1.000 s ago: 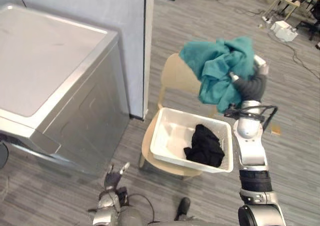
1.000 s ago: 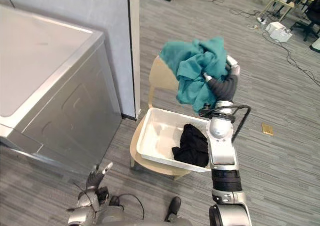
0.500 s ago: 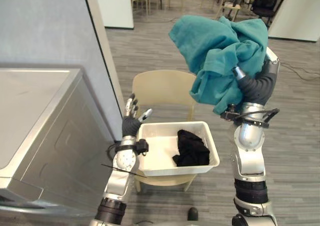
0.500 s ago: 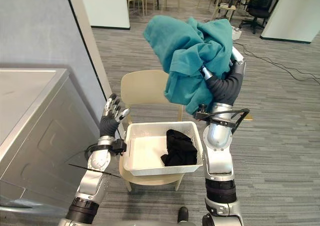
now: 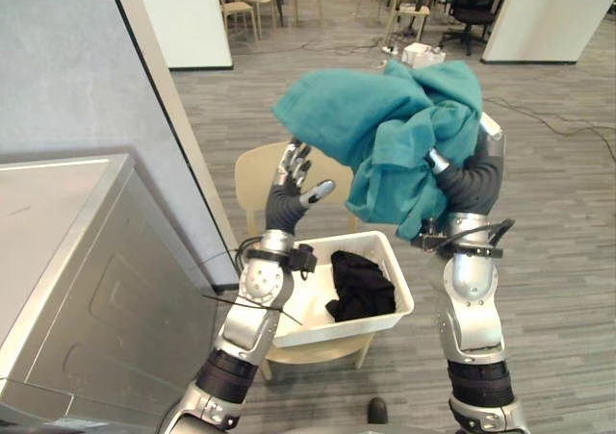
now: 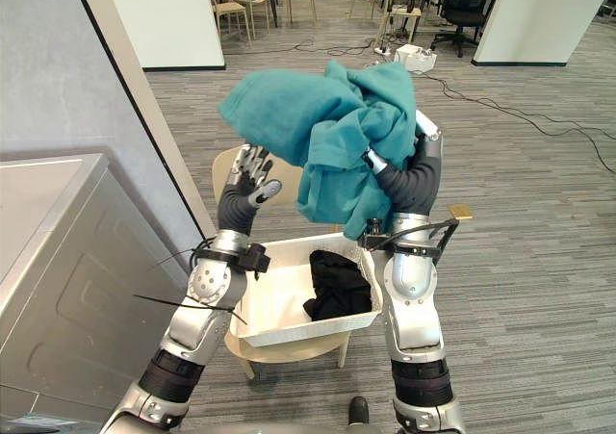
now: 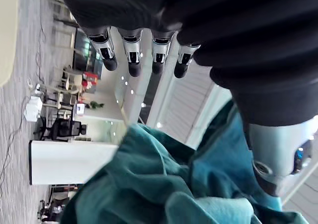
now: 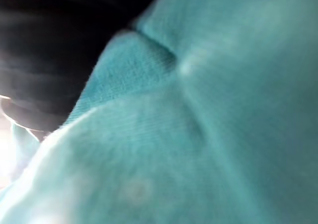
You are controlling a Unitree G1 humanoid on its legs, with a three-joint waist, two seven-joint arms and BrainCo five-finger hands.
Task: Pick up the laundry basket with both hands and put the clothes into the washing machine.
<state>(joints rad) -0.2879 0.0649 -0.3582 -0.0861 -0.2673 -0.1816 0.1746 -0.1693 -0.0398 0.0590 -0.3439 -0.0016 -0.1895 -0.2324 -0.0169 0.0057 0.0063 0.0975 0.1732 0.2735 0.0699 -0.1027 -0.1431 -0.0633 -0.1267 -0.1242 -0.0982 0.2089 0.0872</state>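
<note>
Barely begun.
Right hand [image 5: 436, 159] seemingly clutches teal garment [image 5: 385, 126]; left hand [image 5: 292, 179] spread at nine o'clock; black garment [image 5: 361, 285] in basket [image 5: 327, 331].

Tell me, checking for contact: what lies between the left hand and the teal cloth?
Nothing: the left wrist view shows bare air between the open left hand and the teal cloth gripped by the right hand.

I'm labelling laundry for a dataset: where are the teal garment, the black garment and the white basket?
teal garment [image 5: 385, 131], left eye view, middle of the bunched cloth.
black garment [image 5: 361, 285], left eye view, centre of the heap.
white basket [image 5: 332, 332], left eye view, its front wall.
</note>
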